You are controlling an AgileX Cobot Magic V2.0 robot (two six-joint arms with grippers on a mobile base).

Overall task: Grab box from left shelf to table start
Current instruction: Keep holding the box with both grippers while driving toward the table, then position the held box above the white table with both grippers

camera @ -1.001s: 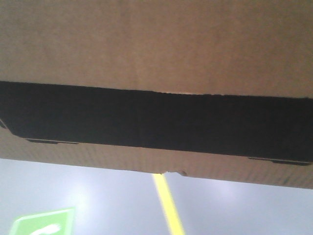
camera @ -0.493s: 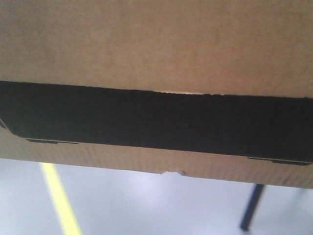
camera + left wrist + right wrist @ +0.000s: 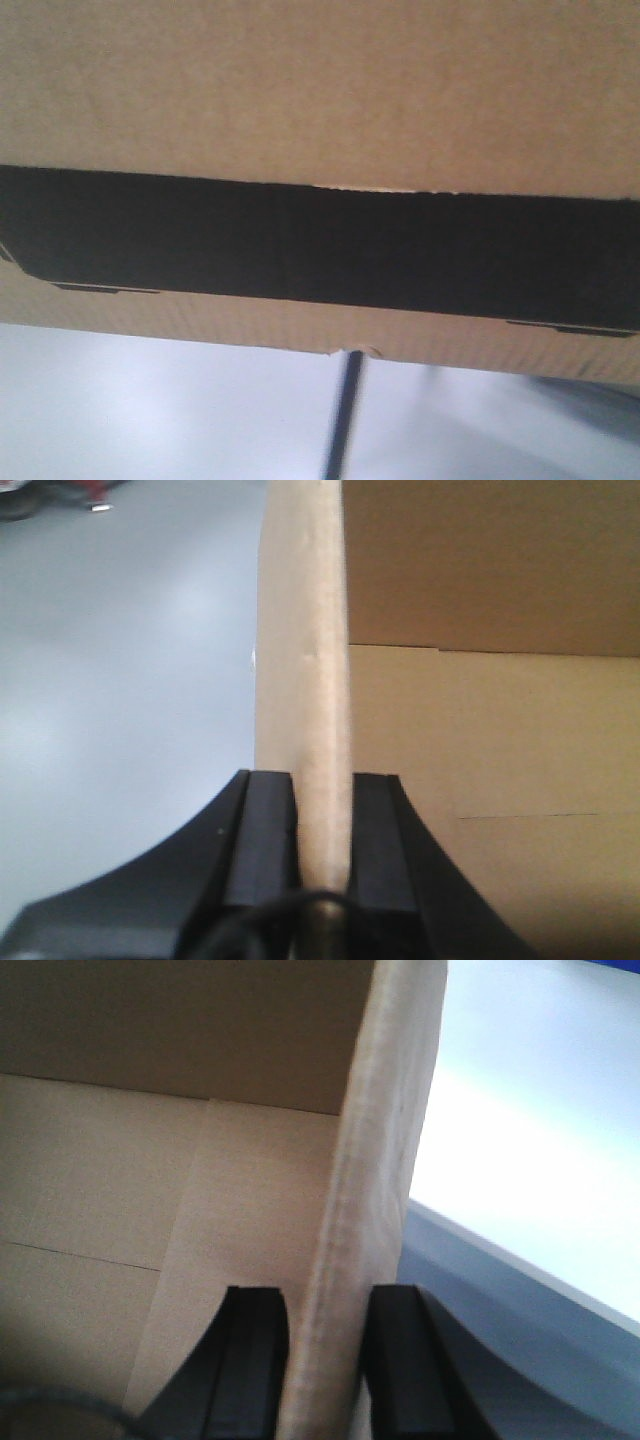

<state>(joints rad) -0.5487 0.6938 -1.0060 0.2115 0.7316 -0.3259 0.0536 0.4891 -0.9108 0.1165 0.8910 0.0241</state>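
The brown cardboard box [image 3: 320, 90] fills the upper part of the front view, with its black panel [image 3: 320, 245] across the middle and a small nick [image 3: 350, 351] in its bottom edge. My left gripper [image 3: 322, 777] is shut on the box's left wall [image 3: 305, 680], one finger outside and one inside. On the opposite side, my right gripper [image 3: 325, 1290] is shut on the box's right wall [image 3: 380, 1110]. A bright white flat surface, the table [image 3: 530, 1160], lies just right of that wall. The left shelf is out of view.
A thin dark pole [image 3: 343, 415] stands blurred below the box's bottom edge. Grey floor [image 3: 120, 680] spreads to the left of the box. Something red [image 3: 95, 490] sits far off at the top left.
The box stays fixed in the frame while the background slides left. The yellow floor line has left the view and the dark pole has moved from the right to the centre.
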